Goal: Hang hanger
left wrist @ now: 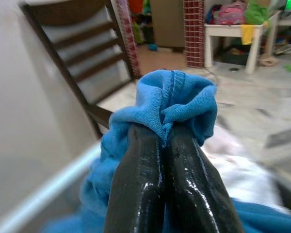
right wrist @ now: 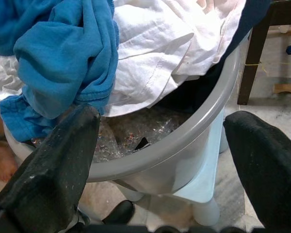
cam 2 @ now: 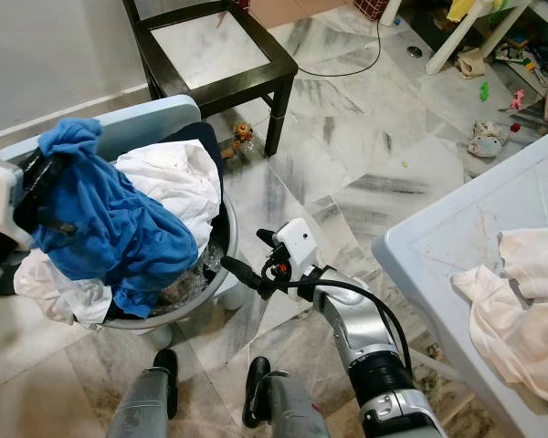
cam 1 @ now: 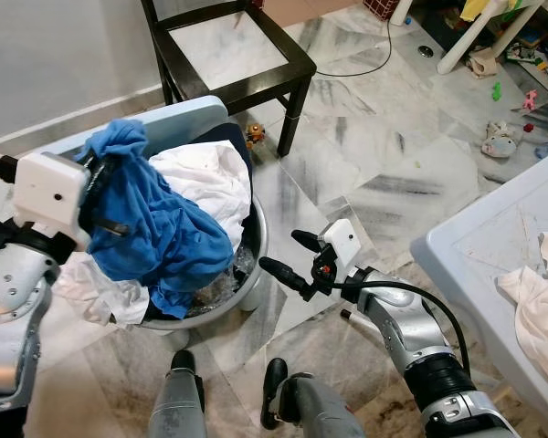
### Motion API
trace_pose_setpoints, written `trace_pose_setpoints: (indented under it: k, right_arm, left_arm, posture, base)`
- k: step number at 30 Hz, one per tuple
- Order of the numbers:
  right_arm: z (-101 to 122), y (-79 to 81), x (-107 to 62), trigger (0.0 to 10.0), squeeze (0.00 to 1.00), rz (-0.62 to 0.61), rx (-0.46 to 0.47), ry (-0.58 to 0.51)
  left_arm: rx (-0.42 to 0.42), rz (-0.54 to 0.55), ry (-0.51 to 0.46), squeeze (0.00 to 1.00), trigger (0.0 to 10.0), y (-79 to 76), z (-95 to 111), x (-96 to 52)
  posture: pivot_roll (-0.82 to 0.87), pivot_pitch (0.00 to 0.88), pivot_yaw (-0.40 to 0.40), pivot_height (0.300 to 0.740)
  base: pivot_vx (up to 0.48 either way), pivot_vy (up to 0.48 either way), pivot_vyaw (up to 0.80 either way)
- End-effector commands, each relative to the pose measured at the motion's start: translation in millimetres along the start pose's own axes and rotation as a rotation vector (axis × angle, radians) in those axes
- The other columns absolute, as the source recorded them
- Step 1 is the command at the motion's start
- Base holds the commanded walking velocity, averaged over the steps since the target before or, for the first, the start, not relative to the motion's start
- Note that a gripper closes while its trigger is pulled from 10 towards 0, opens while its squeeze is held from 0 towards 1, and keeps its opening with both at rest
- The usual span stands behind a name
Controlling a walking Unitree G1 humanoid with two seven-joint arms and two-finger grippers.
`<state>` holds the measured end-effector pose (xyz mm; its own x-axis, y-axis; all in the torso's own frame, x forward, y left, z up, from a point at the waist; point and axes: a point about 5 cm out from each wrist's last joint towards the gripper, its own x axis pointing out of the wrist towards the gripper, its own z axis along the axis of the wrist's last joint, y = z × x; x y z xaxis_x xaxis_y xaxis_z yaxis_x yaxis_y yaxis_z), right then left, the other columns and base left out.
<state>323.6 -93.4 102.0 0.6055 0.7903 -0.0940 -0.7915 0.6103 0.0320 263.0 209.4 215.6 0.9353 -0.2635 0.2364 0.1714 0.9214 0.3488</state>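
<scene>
A blue garment is heaped on top of a grey laundry basket in front of me on the left. My left gripper is shut on a bunched fold of this blue cloth, held up above the basket's left side. White clothes lie under and beside the blue one. My right gripper stands open just right of the basket's rim, at about table-top height, with nothing between its fingers. Crumpled clear plastic shows inside the basket.
A dark wooden chair stands behind the basket. A pale blue table with a white cloth on it is at the right. Toys and a cable litter the marble floor at the back right. My feet are by the basket.
</scene>
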Motion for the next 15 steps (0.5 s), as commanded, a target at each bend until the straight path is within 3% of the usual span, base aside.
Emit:
trace_pose_setpoints:
  k: [1,3,6,8,9,10,11,12,14,15]
  right_arm:
    - [-8.3,1.3,-4.0,10.0,0.0,0.004,0.008,0.024]
    - [-9.2,1.1,-4.9,10.0,0.0,0.004,0.006,0.028]
    - [-9.3,0.8,-5.2,10.0,0.0,0.005,0.006,0.029]
    - [-9.4,0.4,-5.3,10.0,0.0,0.006,0.004,0.032]
    - [-9.4,0.1,-5.2,10.0,0.0,0.007,0.004,0.033]
    - [-9.3,-0.1,-4.8,10.0,0.0,0.007,0.003,0.034]
    - [-9.1,-0.2,-4.3,10.0,0.0,0.008,0.003,0.034]
    - [-8.8,-0.1,-3.8,10.0,0.0,0.009,0.003,0.034]
    - [-8.6,0.4,-2.5,10.0,0.0,0.013,0.003,0.035]
    - [-8.7,0.7,-2.2,10.0,0.0,0.014,0.003,0.035]
  left_arm:
    - [-0.024,-0.03,0.048,0.0,0.0,-14.5,-8.1,-6.2]
    - [-0.085,-0.025,0.114,0.0,0.0,-32.0,-22.0,-15.4]
    - [-0.107,-0.025,0.147,0.0,0.0,-40.4,-27.6,-20.2]
    - [-0.076,-0.046,0.191,0.0,3.7,-46.8,-31.9,-24.7]
    - [-0.071,-0.045,0.205,0.0,4.6,-48.1,-33.1,-26.4]
    - [-0.081,-0.038,0.216,0.0,4.9,-48.6,-33.4,-27.9]
    - [-0.091,-0.036,0.227,0.0,7.8,-48.7,-33.4,-29.4]
    - [-0.094,-0.04,0.243,0.0,10.0,-49.0,-34.1,-31.0]
    - [-0.081,-0.039,0.275,1.0,10.0,-48.3,-35.1,-34.5]
    - [-0.076,-0.034,0.279,1.0,10.0,-47.6,-35.0,-35.2]
  posture:
    - [0.4,0.382,-0.177,0.74]
    - [0.4,0.384,-0.182,0.74]
    - [0.4,0.384,-0.183,0.74]
    - [0.4,0.384,-0.186,0.74]
    - [0.4,0.384,-0.187,0.74]
    - [0.4,0.384,-0.187,0.74]
    - [0.4,0.384,-0.187,0.74]
    - [0.41,0.384,-0.187,0.74]
    - [0.41,0.385,-0.188,0.74]
    - [0.41,0.385,-0.188,0.74]
  base:
    - [0.0,0.0,0.0]
    - [0.0,0.0,0.0]
    - [0.0,0.0,0.0]
    - [0.0,0.0,0.0]
    - [0.0,0.0,0.0]
    - [0.0,0.0,0.0]
    - [0.0,0.0,0.0]
    - [0.0,0.0,0.0]
    - [0.0,0.0,0.0]
    - [0.0,0.0,0.0]
